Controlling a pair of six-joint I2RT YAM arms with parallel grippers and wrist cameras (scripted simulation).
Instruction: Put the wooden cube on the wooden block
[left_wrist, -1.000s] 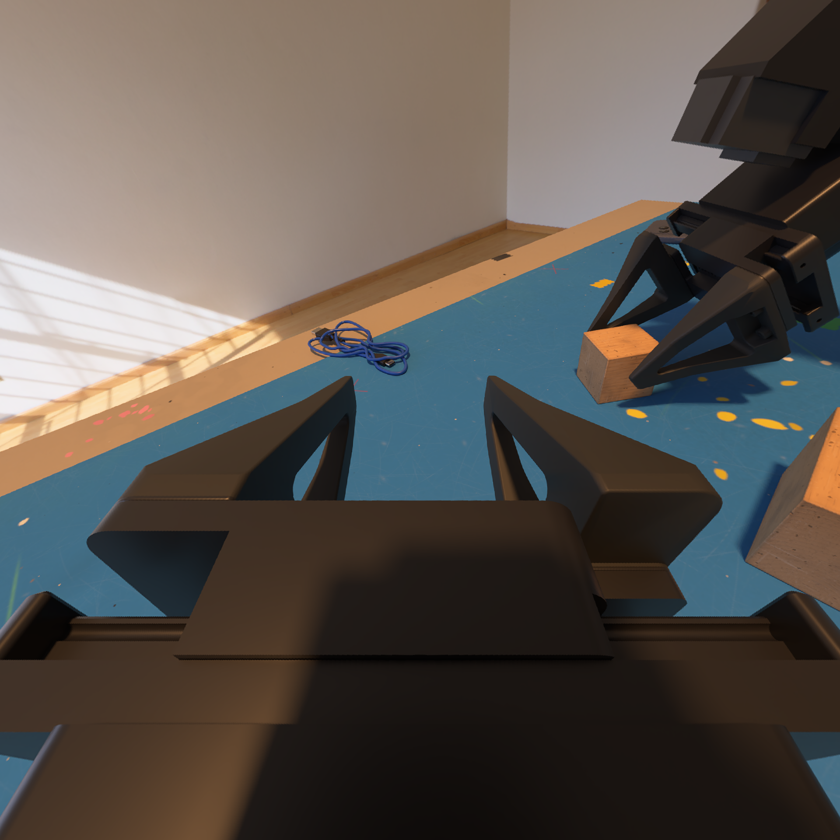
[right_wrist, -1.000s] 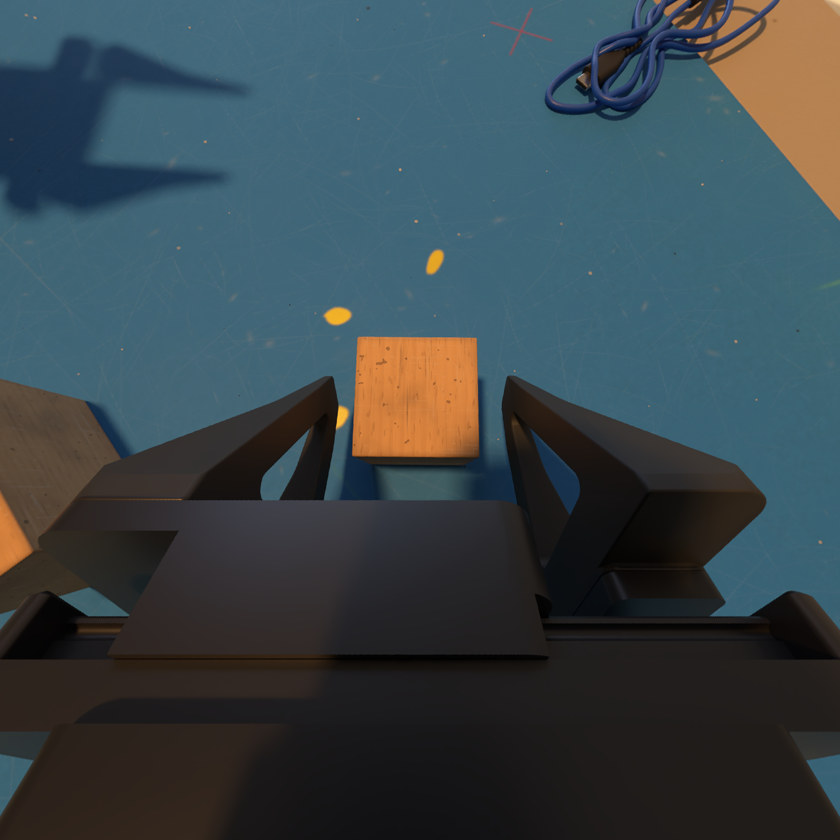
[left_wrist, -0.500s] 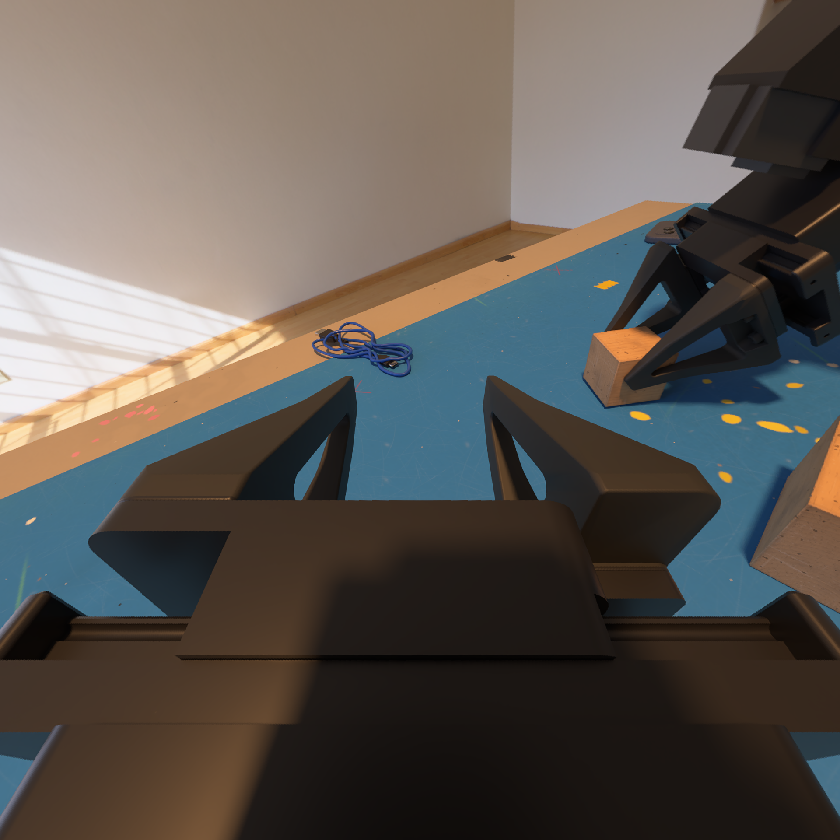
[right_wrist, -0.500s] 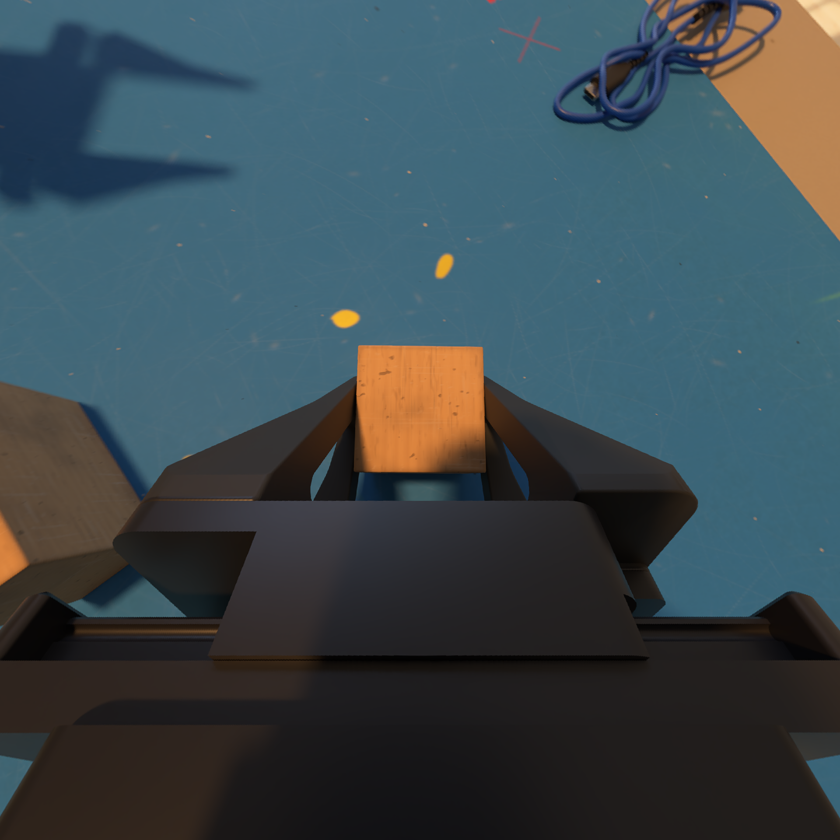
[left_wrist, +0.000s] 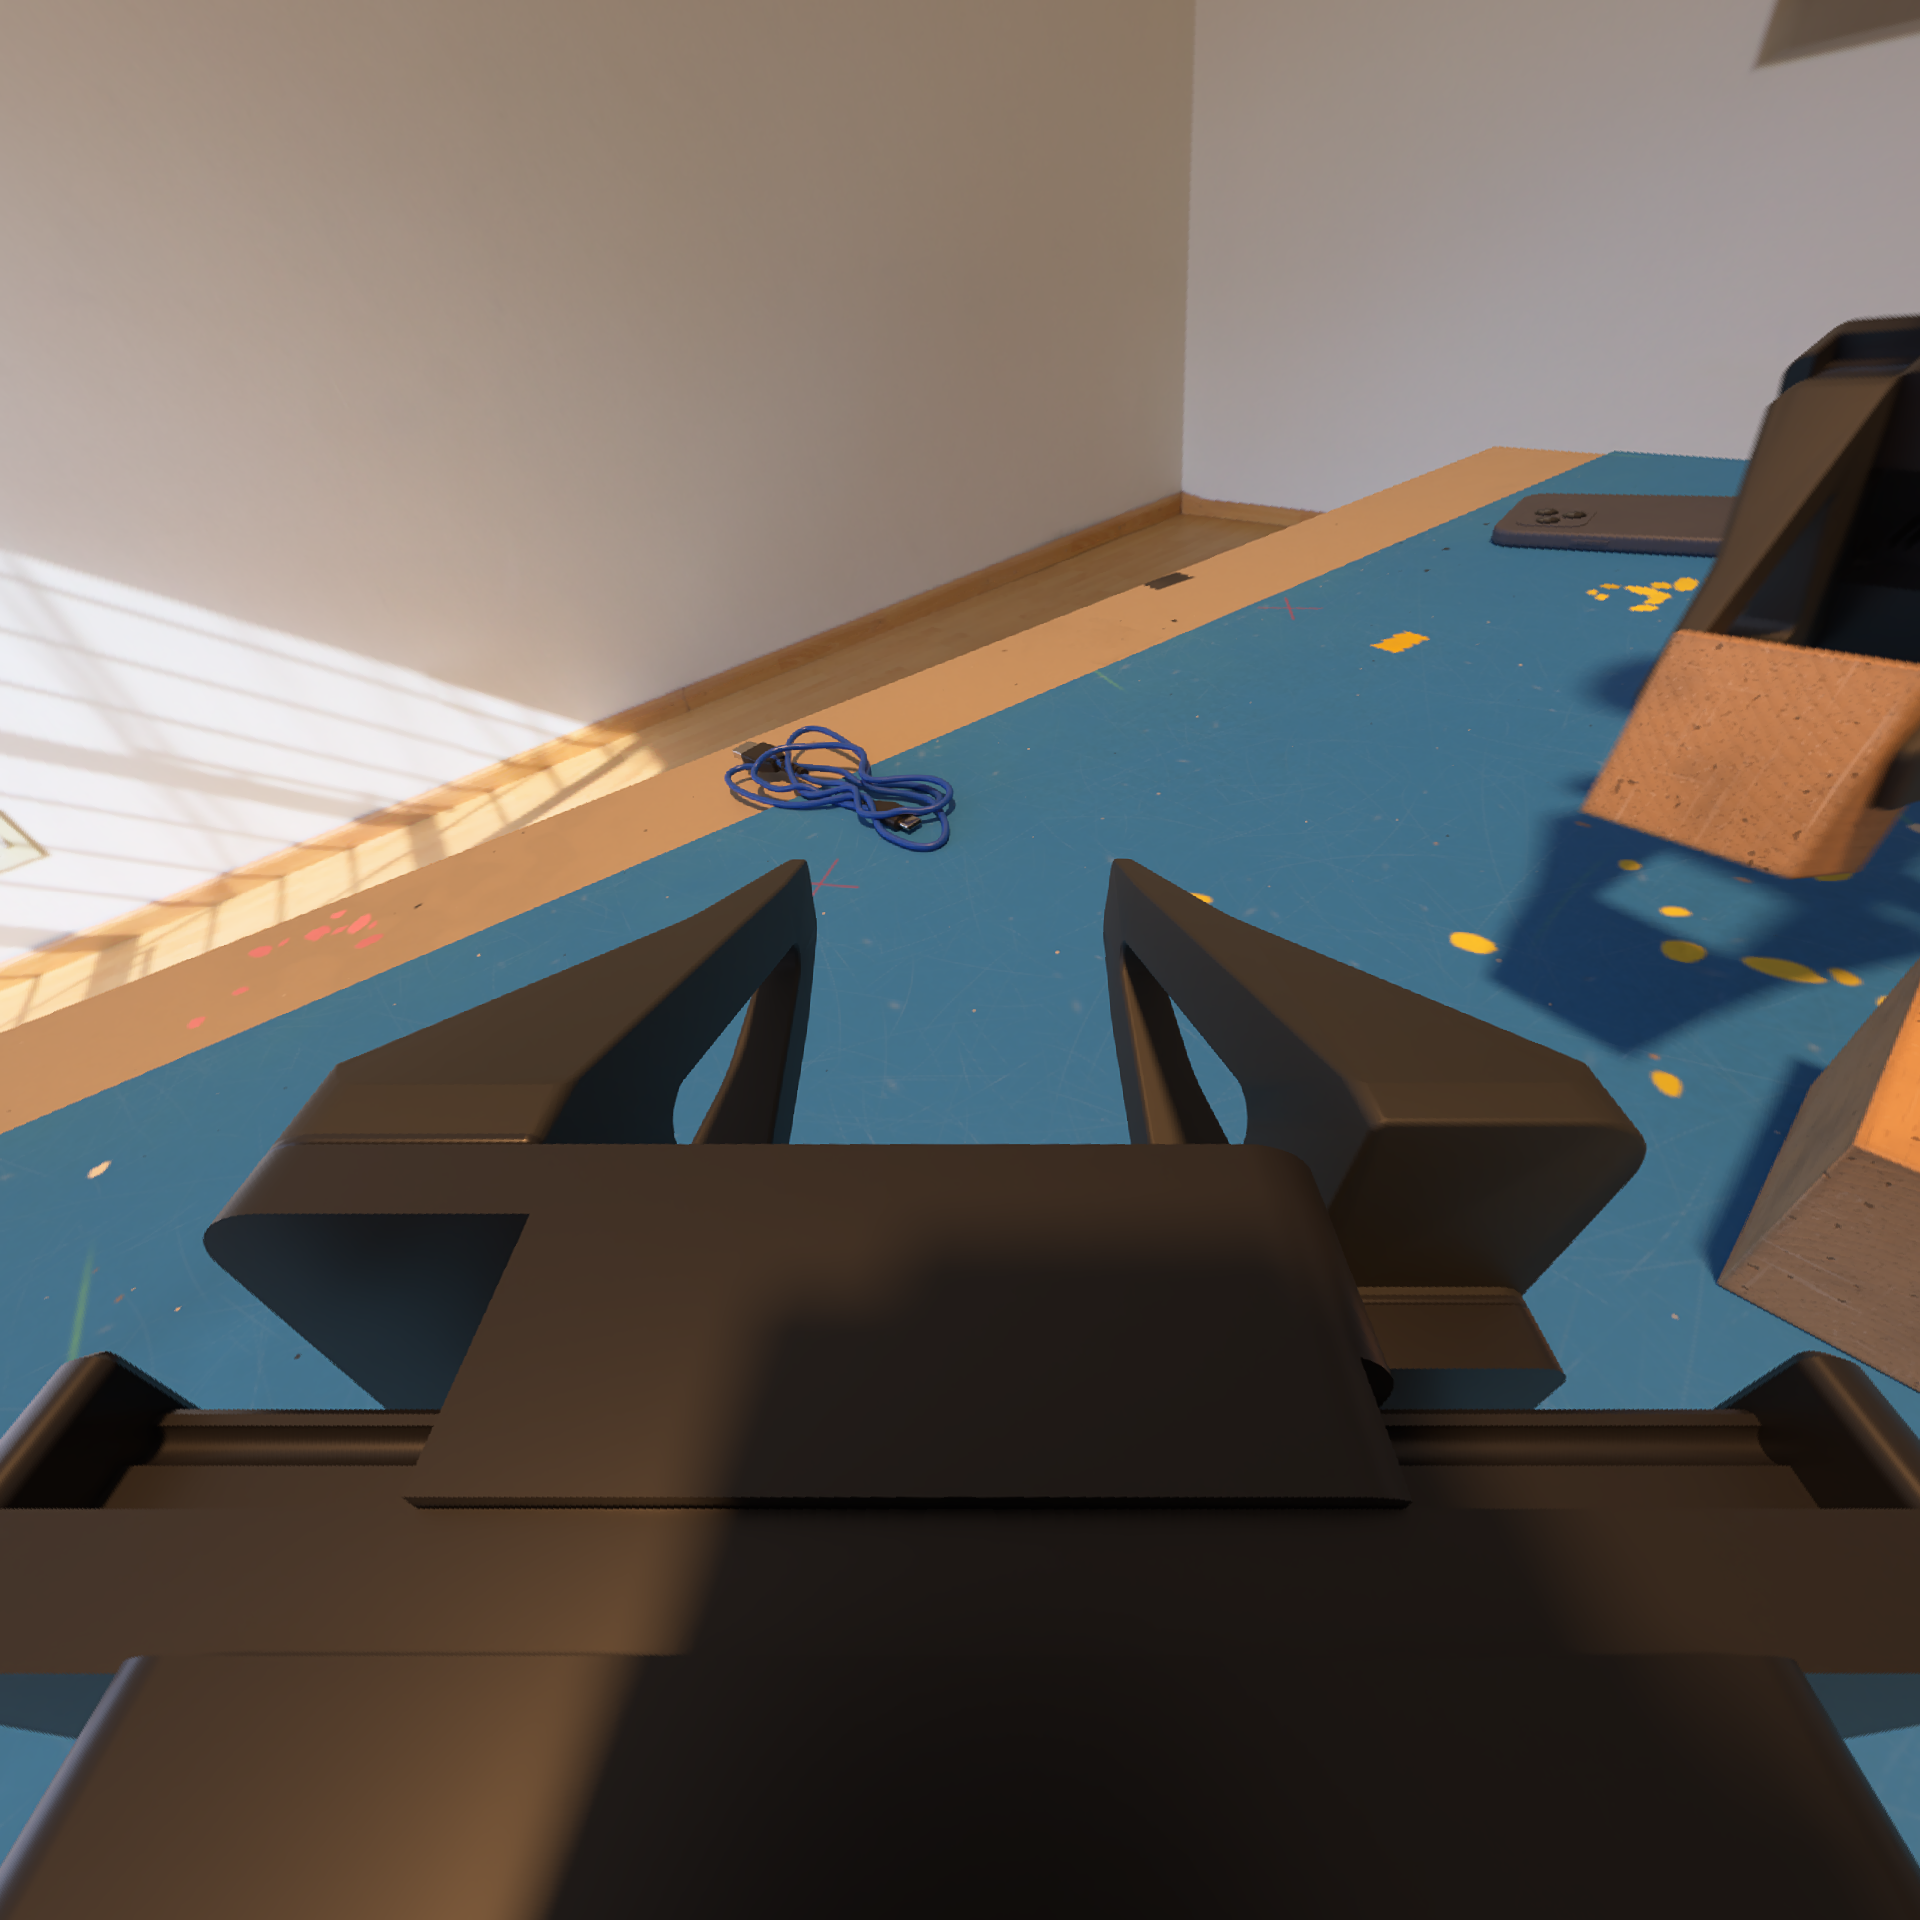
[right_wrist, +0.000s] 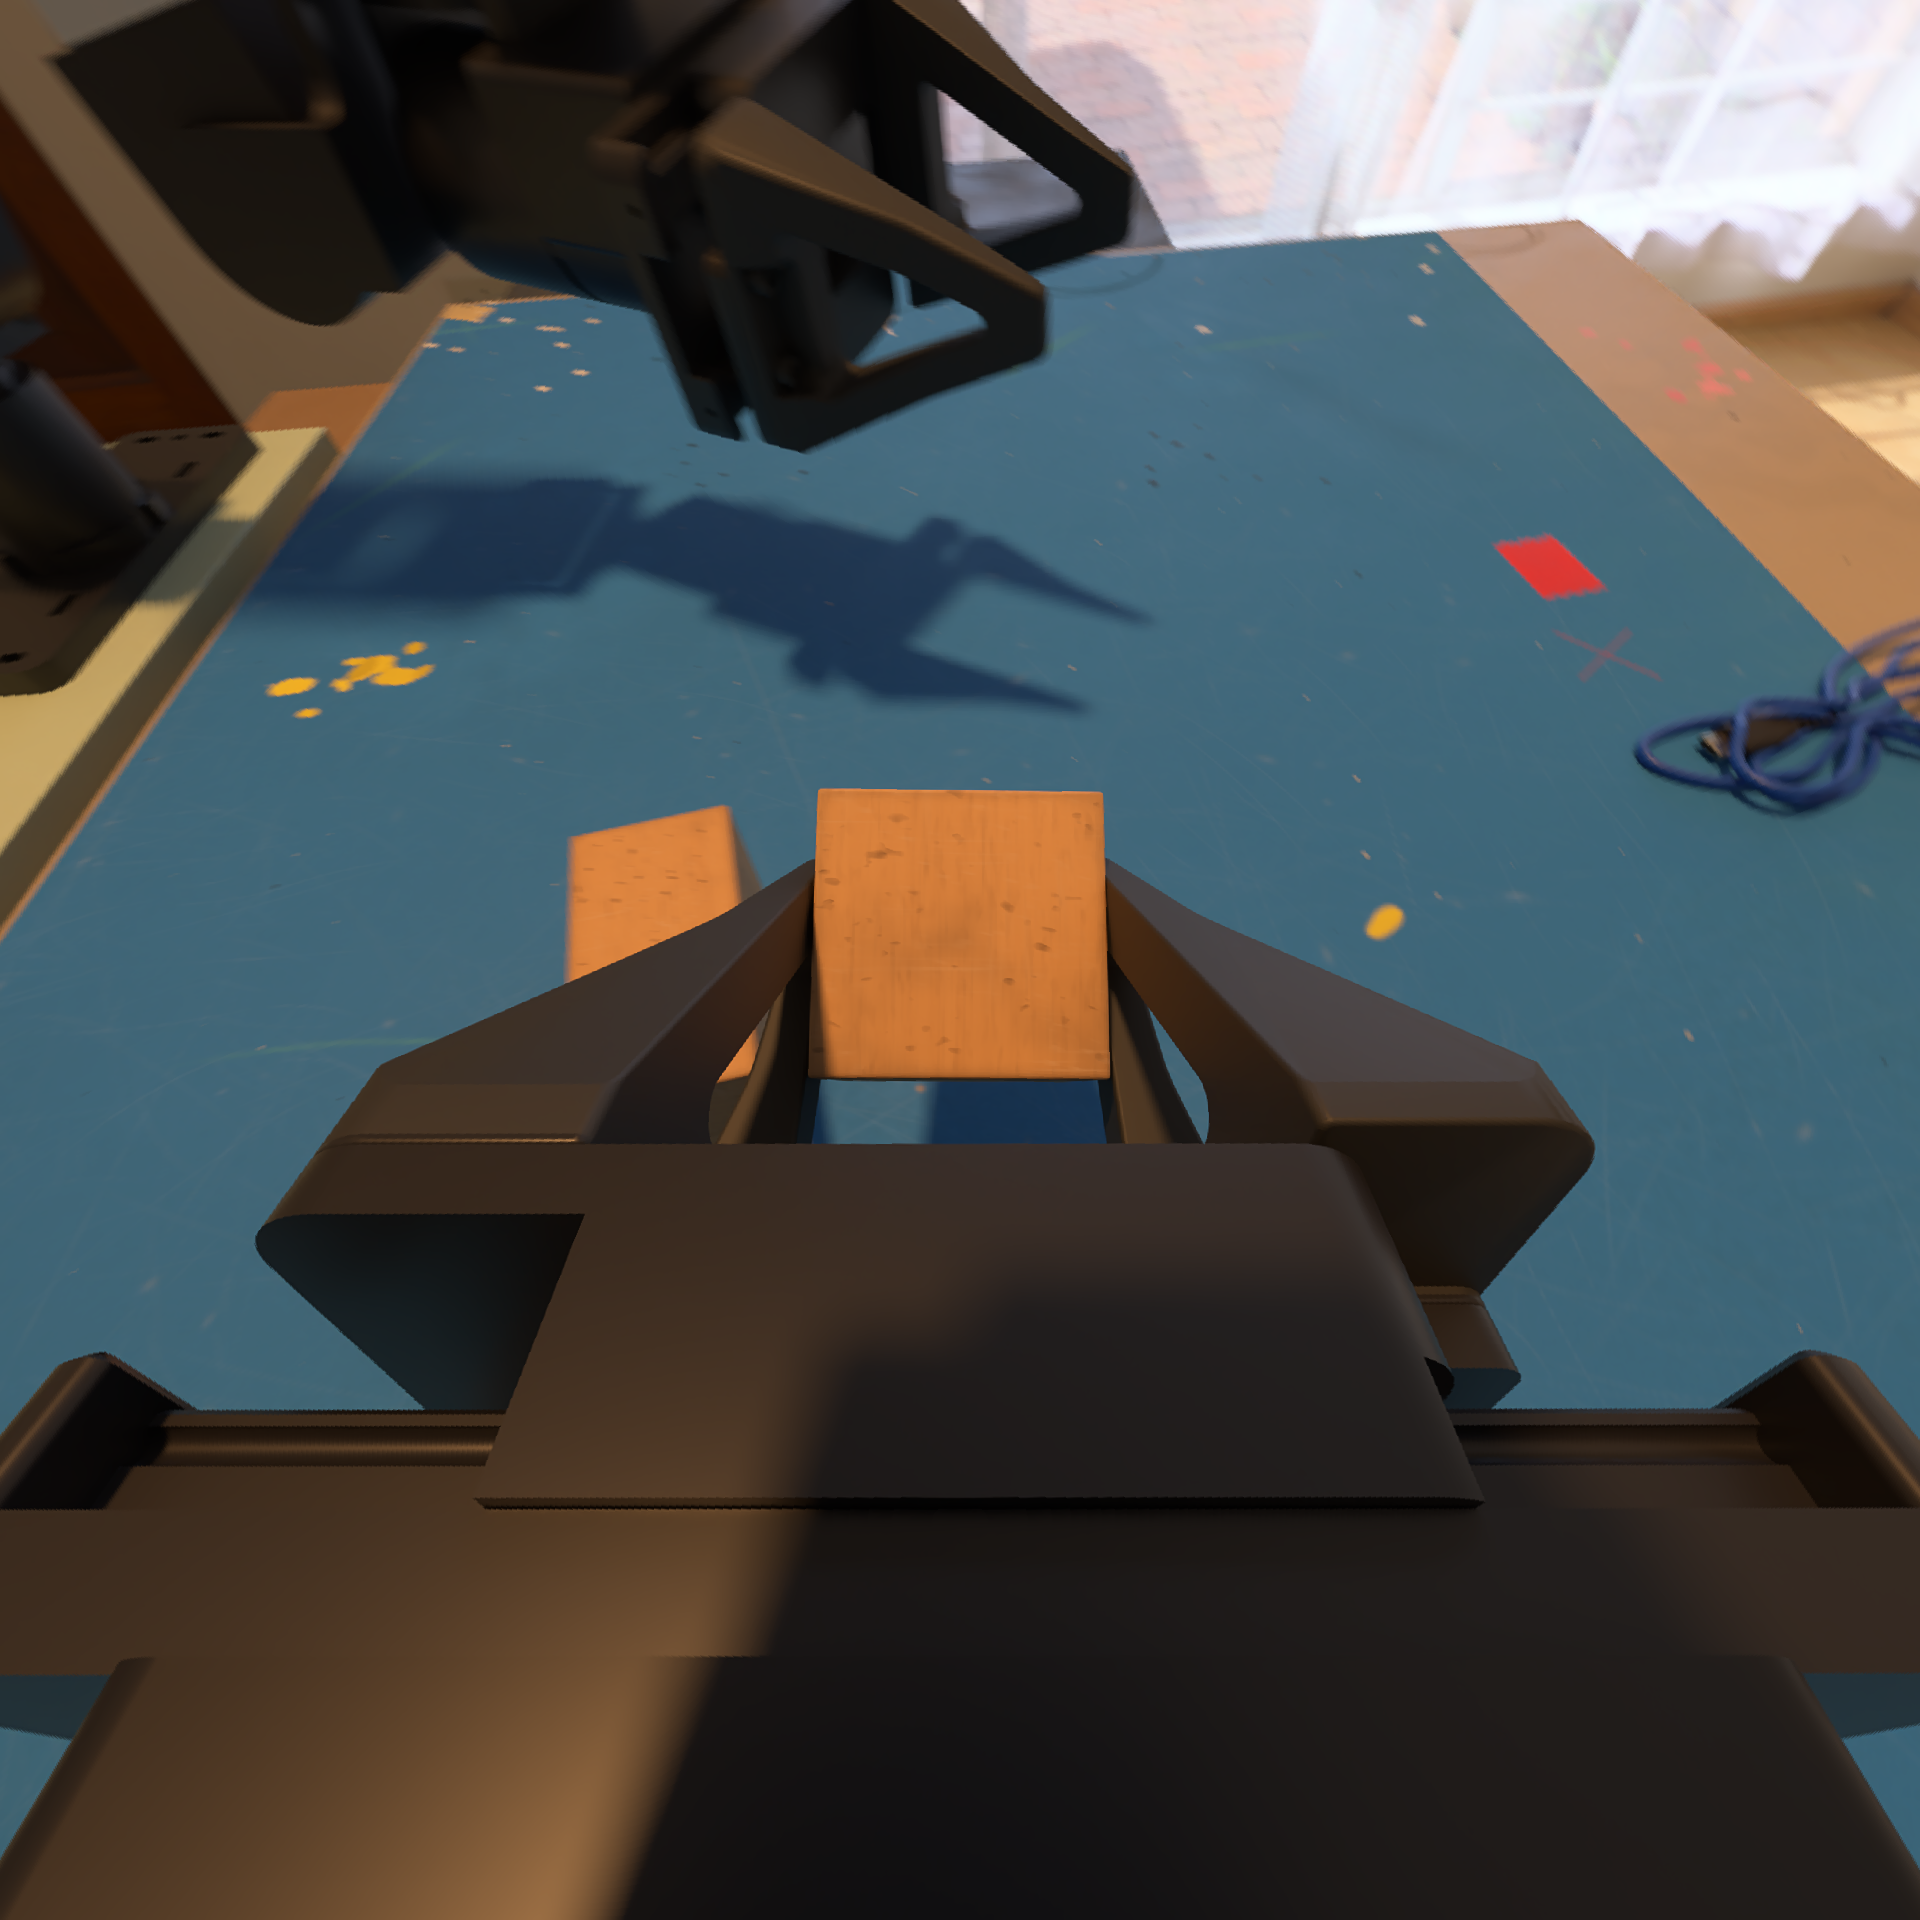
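My right gripper (right_wrist: 958, 883) is shut on the wooden cube (right_wrist: 958, 935) and holds it in the air above the blue mat. The cube also shows in the left wrist view (left_wrist: 1756, 753), lifted at the right, its shadow on the mat below. The larger wooden block (right_wrist: 649, 883) lies on the mat just left of and beyond the cube, partly hidden by my left finger; in the left wrist view it (left_wrist: 1849, 1195) sits at the right edge. My left gripper (left_wrist: 961, 883) is open and empty above the mat; it also shows at the top of the right wrist view (right_wrist: 1039, 249).
A coiled blue cable (left_wrist: 842, 787) lies near the mat's far edge, also at the right in the right wrist view (right_wrist: 1797, 748). A dark phone (left_wrist: 1610, 523) lies at the far corner. A red patch (right_wrist: 1548, 566) marks the blue mat (right_wrist: 1247, 520).
My right gripper closed on the cube, then lifted it off the mat and tilted up, moving toward the block. The left gripper stayed open and nearly still.
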